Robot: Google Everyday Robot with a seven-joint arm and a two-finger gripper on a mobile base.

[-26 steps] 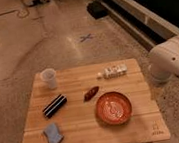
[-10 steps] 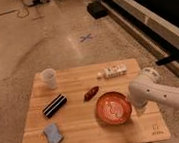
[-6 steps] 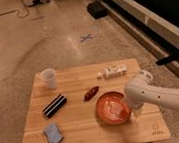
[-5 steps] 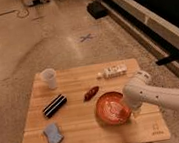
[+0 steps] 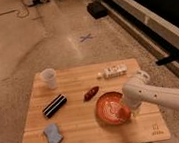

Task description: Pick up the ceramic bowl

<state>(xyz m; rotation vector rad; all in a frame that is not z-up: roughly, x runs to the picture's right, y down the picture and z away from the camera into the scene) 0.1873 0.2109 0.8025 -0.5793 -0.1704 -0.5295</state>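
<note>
The ceramic bowl (image 5: 109, 108) is a wide, shallow orange-red bowl with pale swirl marks inside. It sits on the wooden table (image 5: 81, 130) at the front right. My white arm comes in from the right, and my gripper (image 5: 130, 109) hangs at the bowl's right rim, covering part of it. The arm's end hides the fingertips.
On the table are a small white translucent cup (image 5: 48, 78) at the back left, a black bar-shaped object (image 5: 54, 105), a blue sponge-like item (image 5: 53, 134), a small dark-red object (image 5: 91, 93) and a white packet (image 5: 113, 72). The floor surrounds the table, and a dark ledge runs along the right.
My arm has swung in from the right edge and moved left and down over the table, ending at the bowl's right rim. The bowl has not visibly moved.
</note>
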